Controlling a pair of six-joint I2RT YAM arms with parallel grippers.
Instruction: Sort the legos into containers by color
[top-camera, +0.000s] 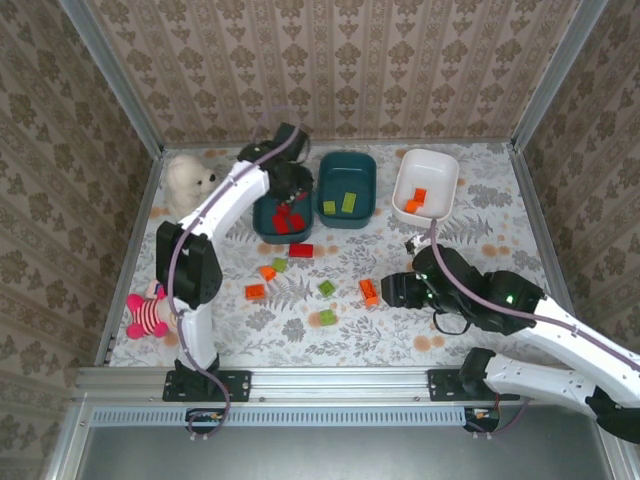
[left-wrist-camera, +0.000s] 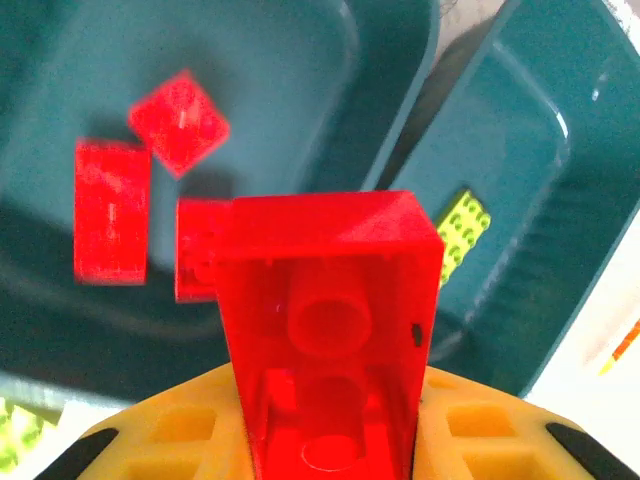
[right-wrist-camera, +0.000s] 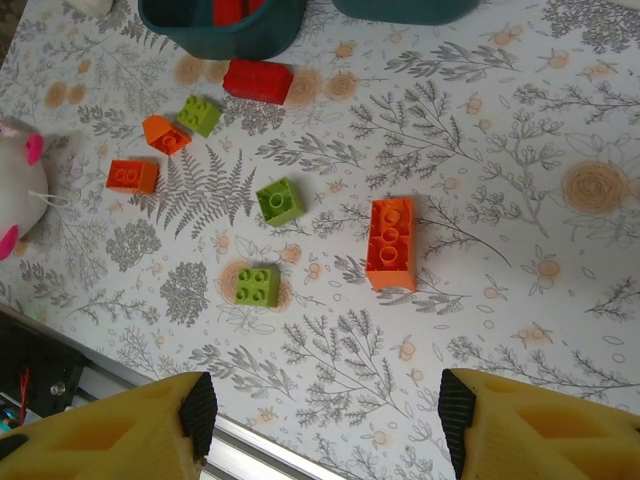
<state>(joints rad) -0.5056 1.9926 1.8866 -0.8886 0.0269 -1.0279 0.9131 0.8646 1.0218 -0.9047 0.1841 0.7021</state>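
Red brick (left-wrist-camera: 330, 290) clamped in left gripper (left-wrist-camera: 330, 450) — apparently above teal tub (left-wrist-camera: 270, 60).

The left arm (top-camera: 225, 205) and the right arm (top-camera: 560, 335) are white tubular links with black joint housings, and a thin lilac-grey cable (top-camera: 171, 270) runs back along each from the gripper. The right gripper (right-wrist-camera: 325, 415) has yellow fingers (right-wrist-camera: 120, 435) faced with black pads (right-wrist-camera: 198, 408). Behind it a small green light (top-camera: 510, 298) glows on a black housing.

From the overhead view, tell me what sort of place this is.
Likely a robot test cell dressed as a playroom: wallpapered panels in a metal frame, a floral table cover, and a teddy bear near tubs of lego bricks.
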